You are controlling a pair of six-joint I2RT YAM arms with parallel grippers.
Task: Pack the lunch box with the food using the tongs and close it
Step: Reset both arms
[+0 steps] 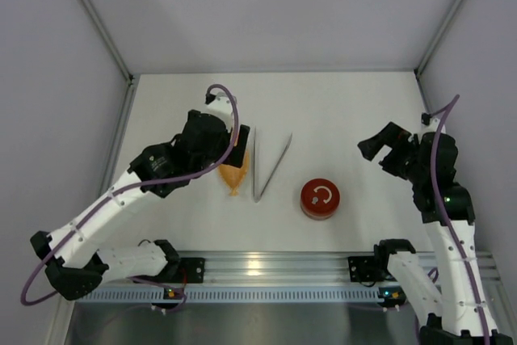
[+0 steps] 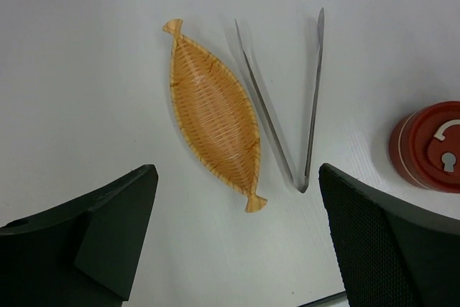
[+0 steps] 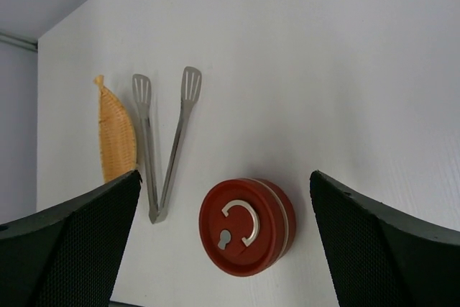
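The lunch box [image 1: 320,198] stands on the white table right of centre, its red lid with a white curved mark on top; it also shows as the lunch box [image 2: 428,147] and the lunch box [image 3: 248,226]. The silver tongs [image 1: 256,167] lie flat in a V, joint toward me, left of the box: the tongs [image 2: 266,106], the tongs [image 3: 191,84]. No food shows in any view. My left gripper [image 1: 235,149] hovers open and empty over the table, near the tongs' joint [image 2: 236,170]. My right gripper [image 1: 378,148] hangs open and empty, right of the box [image 3: 224,177].
An orange woven boat-shaped basket [image 1: 233,177] lies just left of the tongs, partly under my left gripper; it appears empty as the basket [image 2: 214,116]. Grey walls close the table on three sides. A metal rail [image 1: 266,264] runs along the near edge.
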